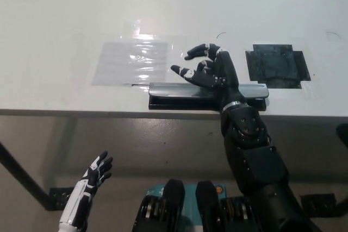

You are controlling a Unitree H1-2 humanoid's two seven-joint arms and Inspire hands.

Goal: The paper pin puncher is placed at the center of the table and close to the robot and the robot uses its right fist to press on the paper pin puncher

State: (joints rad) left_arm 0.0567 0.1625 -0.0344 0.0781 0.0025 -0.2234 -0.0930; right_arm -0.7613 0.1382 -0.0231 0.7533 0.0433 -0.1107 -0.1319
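We see the right hand [209, 69], fingers curled and holding nothing, poised over the puncher [179, 94], whose long axis runs left to right along the table's [54, 25] near edge; the left hand [95, 173] rests open, below the table.
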